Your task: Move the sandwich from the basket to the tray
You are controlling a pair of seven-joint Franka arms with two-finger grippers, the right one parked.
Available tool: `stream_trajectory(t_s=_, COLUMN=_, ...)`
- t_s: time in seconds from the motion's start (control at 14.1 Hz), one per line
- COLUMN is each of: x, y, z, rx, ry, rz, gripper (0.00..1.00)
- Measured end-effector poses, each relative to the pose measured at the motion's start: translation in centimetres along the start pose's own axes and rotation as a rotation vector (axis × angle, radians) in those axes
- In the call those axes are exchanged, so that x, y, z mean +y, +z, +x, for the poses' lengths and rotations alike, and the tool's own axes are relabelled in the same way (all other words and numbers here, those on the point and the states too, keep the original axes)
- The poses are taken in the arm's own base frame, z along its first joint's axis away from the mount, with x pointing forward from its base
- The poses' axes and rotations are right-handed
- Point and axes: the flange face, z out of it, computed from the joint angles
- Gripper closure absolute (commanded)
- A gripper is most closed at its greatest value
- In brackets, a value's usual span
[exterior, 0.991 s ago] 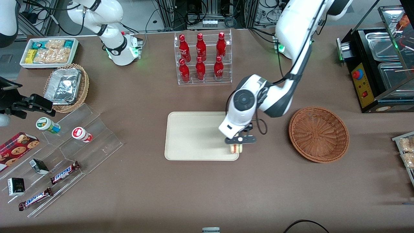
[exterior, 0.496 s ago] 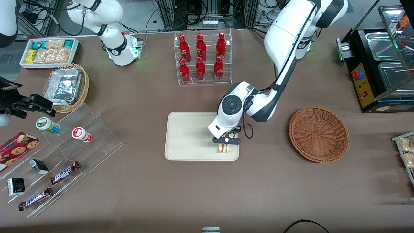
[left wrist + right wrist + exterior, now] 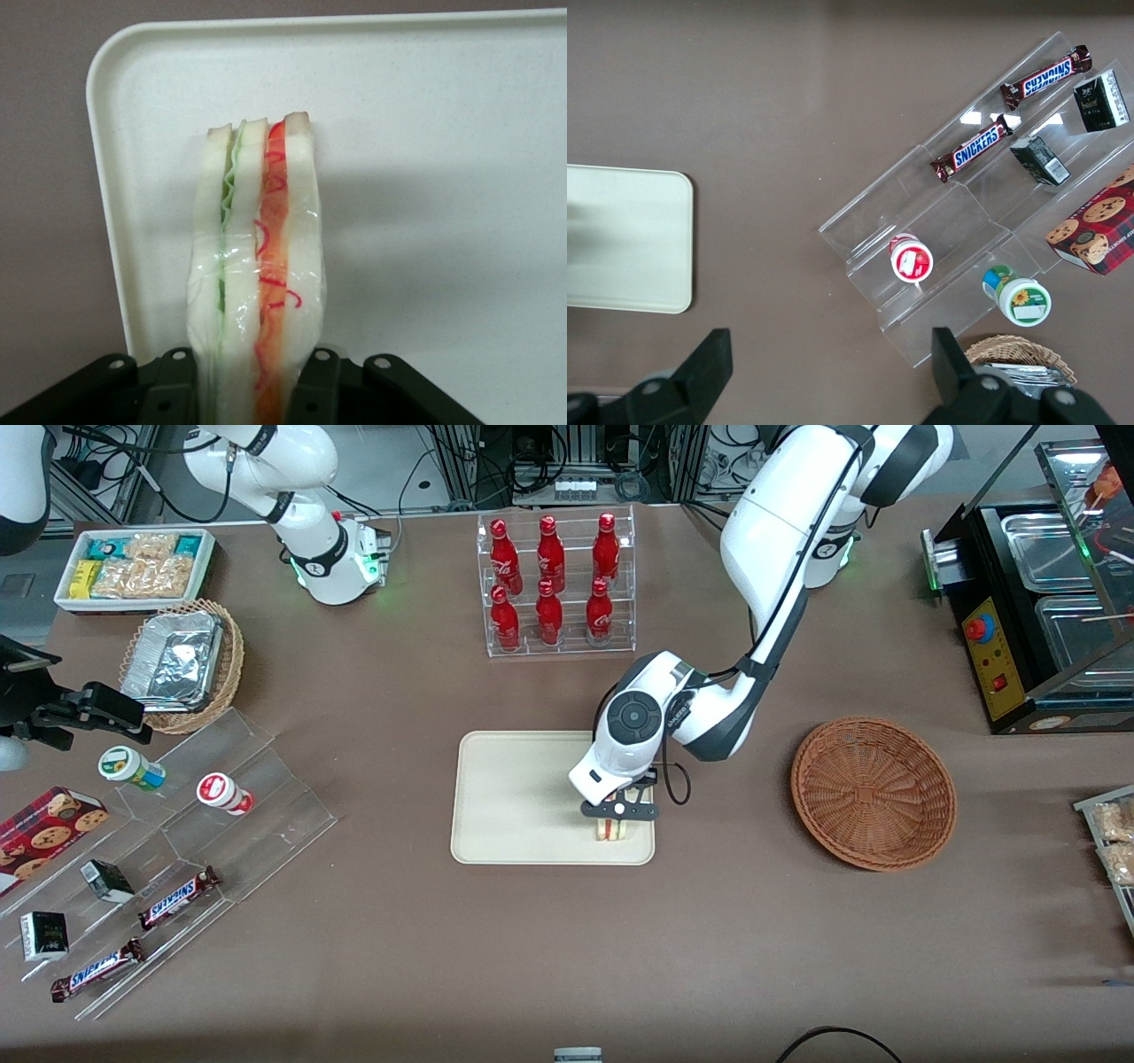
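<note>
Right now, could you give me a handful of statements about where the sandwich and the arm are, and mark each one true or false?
1. The sandwich is clamped between the fingers of the gripper. True; the wrist view shows it squeezed on both faces.
2. The sandwich is inside the basket. False; the basket holds nothing and the sandwich is over the tray.
3. The gripper is over the tray's corner nearest the front camera, on the basket's side. True.
4. The sandwich lies flat with its bread facing up. False; it stands on edge, its red and green filling layers showing.
5. The tray already holds other food. False; only the sandwich is over it.
</note>
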Motion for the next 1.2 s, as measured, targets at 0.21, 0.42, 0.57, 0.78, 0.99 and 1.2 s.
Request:
stream_trajectory(t_s=0.21, x=0.1, y=0.2, z=0.1, rx=0.009, ry=-0.016, rz=-0.009, gripper=0.32)
stream_trajectory(t_s=0.42, x=0.2, y=0.1, z=0.3, rx=0.017, ry=-0.036, rz=-0.015, gripper=0.00)
stream_trajectory(t_s=0.57, x=0.2, y=-0.4, z=0.6, rx=0.026, ry=-0.054, rz=-0.021, gripper=0.00)
stream_trajectory(t_s=0.78, x=-1.2, y=-3.4, z=1.4, rx=-0.002, ry=-0.100, rz=0.015, gripper=0.00)
stream_trajectory(t_s=0.99, x=-5.6, y=-11.9, z=2.7, rx=-0.021, ry=-0.169, rz=0.043, gripper=0.00)
stream_trajectory(t_s=1.2, x=-10.6, y=-19.7, z=3.5, rx=0.014, ry=-0.243, rz=0.030, gripper=0.00)
